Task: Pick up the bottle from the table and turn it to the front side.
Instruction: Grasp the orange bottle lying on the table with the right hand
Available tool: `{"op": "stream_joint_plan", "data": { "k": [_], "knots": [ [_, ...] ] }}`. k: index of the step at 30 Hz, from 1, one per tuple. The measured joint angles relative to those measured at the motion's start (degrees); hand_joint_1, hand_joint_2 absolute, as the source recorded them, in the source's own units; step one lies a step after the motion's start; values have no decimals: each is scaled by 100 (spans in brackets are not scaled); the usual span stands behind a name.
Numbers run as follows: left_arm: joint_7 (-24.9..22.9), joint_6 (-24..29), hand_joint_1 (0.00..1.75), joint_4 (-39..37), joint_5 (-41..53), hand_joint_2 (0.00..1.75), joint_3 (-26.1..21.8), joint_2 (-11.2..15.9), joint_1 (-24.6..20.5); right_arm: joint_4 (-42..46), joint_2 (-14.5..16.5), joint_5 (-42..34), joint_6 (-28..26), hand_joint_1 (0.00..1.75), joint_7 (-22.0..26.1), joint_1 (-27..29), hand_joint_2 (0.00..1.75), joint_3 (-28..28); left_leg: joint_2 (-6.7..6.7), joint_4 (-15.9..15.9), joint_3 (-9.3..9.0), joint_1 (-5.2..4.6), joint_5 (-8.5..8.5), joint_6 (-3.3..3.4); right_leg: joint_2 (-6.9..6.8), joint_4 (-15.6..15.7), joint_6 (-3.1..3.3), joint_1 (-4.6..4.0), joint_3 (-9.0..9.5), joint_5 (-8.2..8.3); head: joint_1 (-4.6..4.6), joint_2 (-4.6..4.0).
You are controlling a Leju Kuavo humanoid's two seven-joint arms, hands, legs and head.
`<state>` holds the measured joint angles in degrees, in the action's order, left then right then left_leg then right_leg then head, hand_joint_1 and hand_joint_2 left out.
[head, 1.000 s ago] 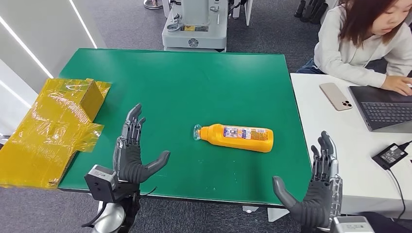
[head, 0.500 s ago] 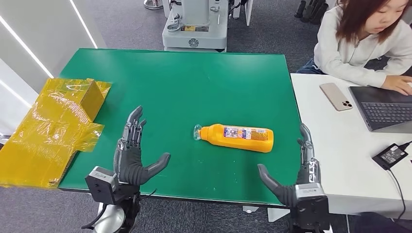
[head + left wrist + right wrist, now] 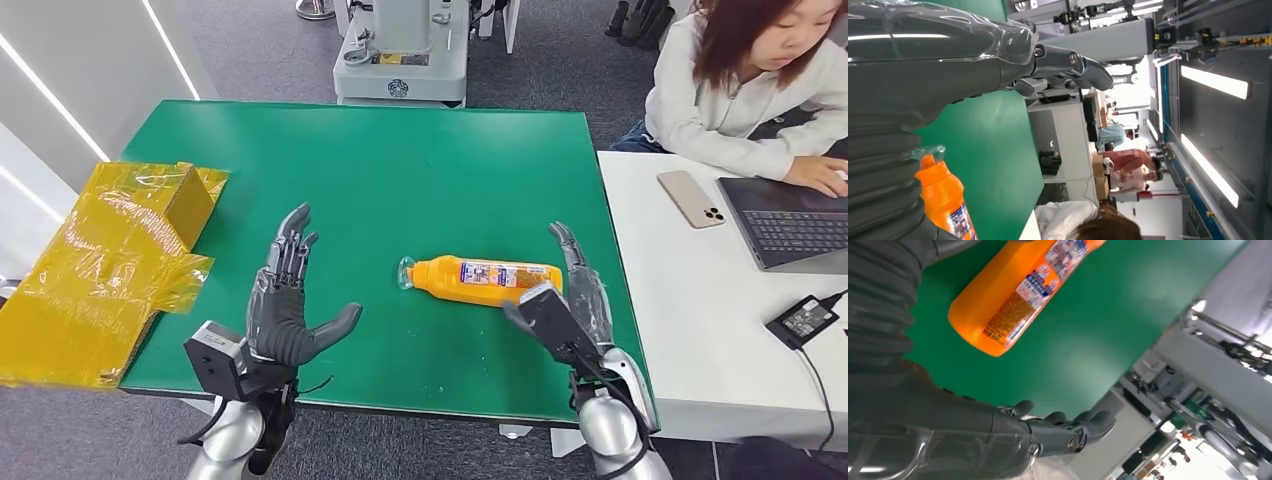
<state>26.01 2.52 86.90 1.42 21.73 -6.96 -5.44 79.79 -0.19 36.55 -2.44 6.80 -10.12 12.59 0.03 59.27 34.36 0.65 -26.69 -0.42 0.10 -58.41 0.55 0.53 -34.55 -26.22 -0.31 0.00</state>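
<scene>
Bottle (image 3: 487,283) lies on its side near the middle of the green table (image 3: 400,170), cap towards the left hand (image 3: 287,300); it is probably smooth, stiff plastic (likely full, rather heavy), so the wide labelled body seems the best hold; the right hand (image 3: 575,295) is spread just beside its base, the left is spread well apart; the right wrist view shows the label (image 3: 1040,282) closer.

One orange bottle (image 3: 487,283) lies on the green worktop (image 3: 400,180) — two robot hands, left hand (image 3: 285,300) and right hand (image 3: 570,300) — one yellow-wrapped box (image 3: 110,260), one phone (image 3: 690,198), one laptop (image 3: 790,222), one person (image 3: 745,80).
</scene>
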Motion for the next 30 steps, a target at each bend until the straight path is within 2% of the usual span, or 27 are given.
{"op": "stream_joint_plan", "data": {
  "k": [5,15,21,30],
  "knots": [
    [0,11,0,-222,-153,175,98,78,-175,-943,-433,62,286,0,-292,-718,175,389,-1,1,0,0,0,0,-1,0,0,0,0,0,1,0],
    [-2,-19,0,-566,-418,175,233,203,-446,-2306,-1217,-175,790,0,-378,-1721,175,1181,-7,6,2,-1,0,0,-4,1,-3,1,-1,2,1,0],
    [32,-34,0,-865,-531,175,307,265,-690,-2774,-1528,-550,787,0,-261,-1825,175,1604,-9,7,3,0,0,0,-4,0,-4,1,-1,2,0,0],
    [24,38,0,-1039,-543,175,310,362,-943,-3079,-1655,-813,575,0,-178,-1732,175,2051,-5,6,-1,0,-1,0,0,0,-3,1,-1,2,1,0]
  ]
}}
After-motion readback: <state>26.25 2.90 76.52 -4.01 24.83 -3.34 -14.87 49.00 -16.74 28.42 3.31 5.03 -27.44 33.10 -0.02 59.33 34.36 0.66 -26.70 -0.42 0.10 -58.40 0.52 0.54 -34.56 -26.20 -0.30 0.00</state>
